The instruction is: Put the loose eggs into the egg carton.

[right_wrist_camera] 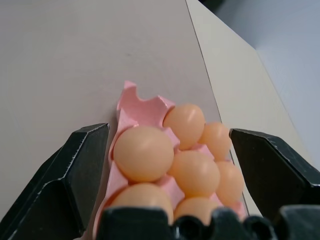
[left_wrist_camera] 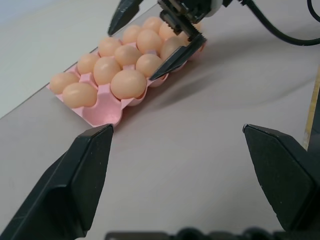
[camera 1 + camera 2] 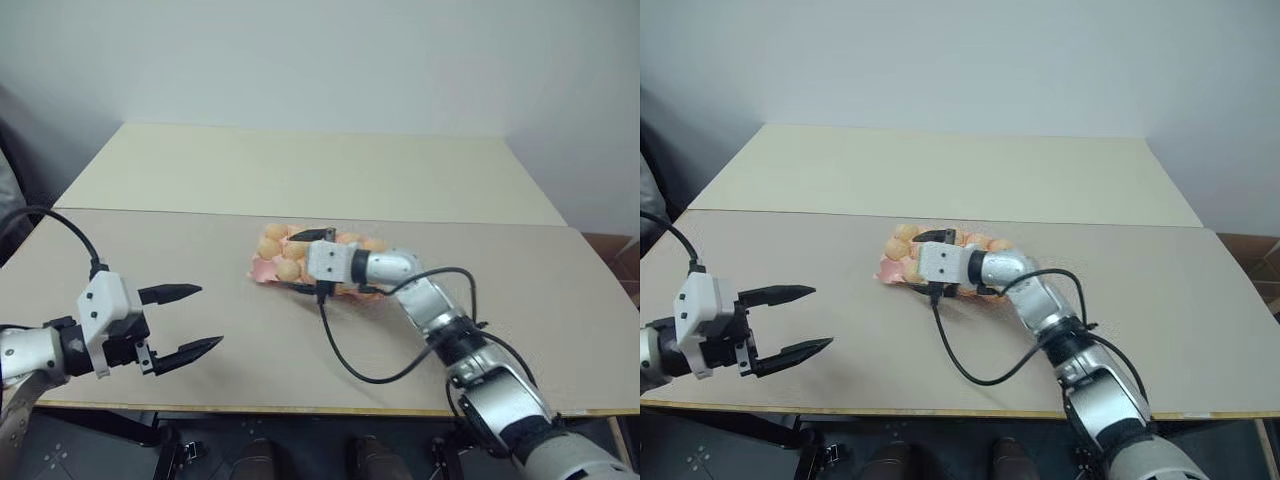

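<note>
My right gripper (image 3: 303, 262) hangs over the egg carton (image 2: 102, 114) mid-table, just short of the seam with the far table, fingers spread wide on either side of the eggs (image 2: 128, 84) and clasping nothing. My left gripper (image 3: 195, 320) waits near the table's front left edge, wide open and empty too. The eggs look light, smooth and brittle; I'd pinch one gently across its middle. I count about fourteen seated, one corner cup bare, and no loose egg on the table.

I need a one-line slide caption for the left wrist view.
Open right gripper above the nearly full egg carton.
</note>
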